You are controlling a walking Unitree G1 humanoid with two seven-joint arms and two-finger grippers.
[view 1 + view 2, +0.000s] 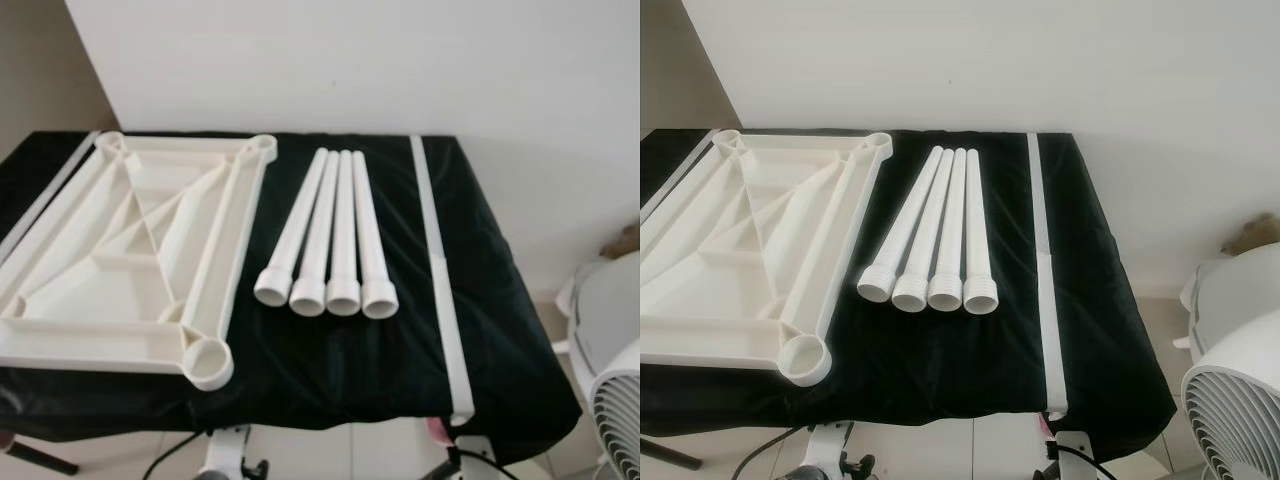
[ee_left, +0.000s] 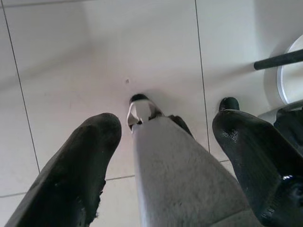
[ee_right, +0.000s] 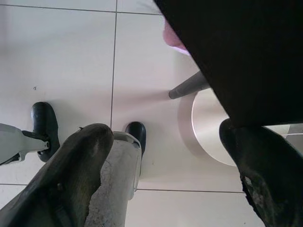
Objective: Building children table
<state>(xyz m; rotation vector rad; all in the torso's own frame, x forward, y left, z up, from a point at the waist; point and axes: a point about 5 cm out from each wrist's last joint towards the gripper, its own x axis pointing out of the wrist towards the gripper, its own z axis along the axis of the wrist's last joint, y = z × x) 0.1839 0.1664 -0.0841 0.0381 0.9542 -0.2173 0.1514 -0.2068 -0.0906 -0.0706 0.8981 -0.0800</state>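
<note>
A white plastic tabletop (image 1: 130,260) lies underside up on the left of a black-covered surface (image 1: 330,360), its ribs and round corner sockets (image 1: 208,362) showing. To its right several white tube legs (image 1: 330,235) lie side by side, threaded ends toward me. Both arms hang below the surface's edge. My left gripper (image 2: 165,123) is open over the tiled floor, with my own grey leg (image 2: 180,184) between its fingers in the picture. My right gripper (image 3: 163,132) is open too, beneath the black edge (image 3: 236,56), holding nothing.
A long white strip (image 1: 440,270) runs front to back across the cloth right of the legs; another strip (image 1: 45,195) lies along the far left. A white fan (image 1: 1240,400) stands on the floor at the right. A white wall (image 1: 350,60) backs the surface.
</note>
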